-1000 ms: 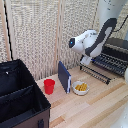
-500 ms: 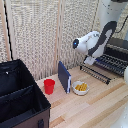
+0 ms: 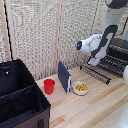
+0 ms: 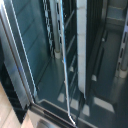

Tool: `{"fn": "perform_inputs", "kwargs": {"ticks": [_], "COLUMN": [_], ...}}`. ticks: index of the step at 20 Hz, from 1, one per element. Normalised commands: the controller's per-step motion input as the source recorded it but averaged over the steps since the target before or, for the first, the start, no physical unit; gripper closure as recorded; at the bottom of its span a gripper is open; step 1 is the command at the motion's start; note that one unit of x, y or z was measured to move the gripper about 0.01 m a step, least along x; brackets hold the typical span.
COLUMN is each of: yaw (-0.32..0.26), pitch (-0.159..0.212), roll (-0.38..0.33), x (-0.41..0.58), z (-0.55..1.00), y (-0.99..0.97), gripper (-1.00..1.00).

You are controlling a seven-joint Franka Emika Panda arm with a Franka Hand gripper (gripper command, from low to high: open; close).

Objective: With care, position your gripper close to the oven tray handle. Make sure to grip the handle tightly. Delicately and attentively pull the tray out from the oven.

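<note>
The oven stands at the exterior view's right edge, dark and boxy. Its oven tray, a dark wire rack, reaches out over the table towards the exterior view's left. The handle is the thin bar along the rack's outer edge. The bulky white arm bends down over the rack, and my gripper shows only as a pale block just above the bars. Its fingers are too small to read. The wrist view shows blurred dark metal and a thin pale bar up close, with no fingers in it.
A large black fabric box fills the exterior view's lower left. On the wooden table stand a red cup, a blue upright board and a bowl of yellow food. A slatted wall runs behind.
The arm has shifted slightly towards the oven and the rack. Nothing else on the table has moved.
</note>
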Motion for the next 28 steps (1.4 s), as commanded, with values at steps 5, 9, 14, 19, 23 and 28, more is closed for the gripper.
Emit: {"fn": "perform_inputs", "kwargs": {"ticks": [5, 9, 14, 19, 23, 28], "yaw": [0.039, -0.014, -0.066, -0.082, 0.026, 0.218], "pitch": [0.027, 0.007, 0.000, 0.000, 0.061, 0.041], "roll": [0.000, 0.000, -0.059, -0.098, -0.129, 0.069], "x": [0.031, -0.004, -0.065, -0.055, 0.043, 0.000], "z": [-0.05, 0.00, 0.03, 0.00, 0.00, 0.00], "y": [-0.43, -0.35, -0.10, 0.05, 0.26, 0.00], "gripper": [-1.00, 1.00, 1.00, 1.00, 1.00, 1.00]}}
